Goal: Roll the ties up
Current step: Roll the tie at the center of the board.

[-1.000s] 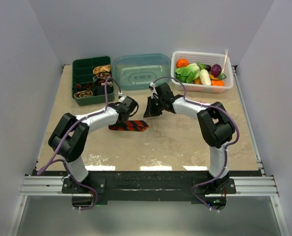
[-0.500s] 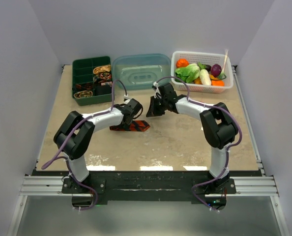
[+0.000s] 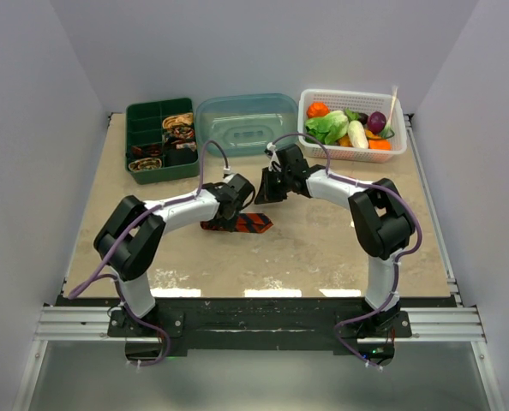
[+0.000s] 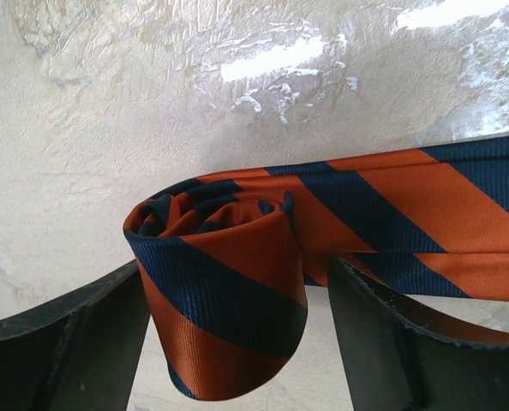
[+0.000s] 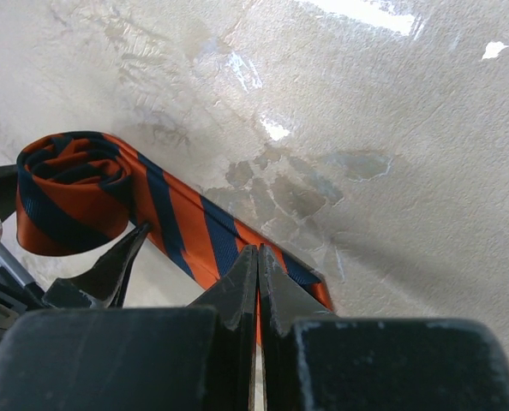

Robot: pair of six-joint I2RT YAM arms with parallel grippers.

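Orange tie point(image 4: 229, 291), navy diagonal stripes, one end coiled, tail flat

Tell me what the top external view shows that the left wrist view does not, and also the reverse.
Only the top external view: the green compartment tray with coiled ties, the blue plastic container, the white basket of toy vegetables, and the right gripper. Only the left wrist view: the spiral layers in the rolled end of the orange striped tie, and the left gripper open, one finger on each side of the roll. Both: the orange striped tie, partly rolled, lying on the table.
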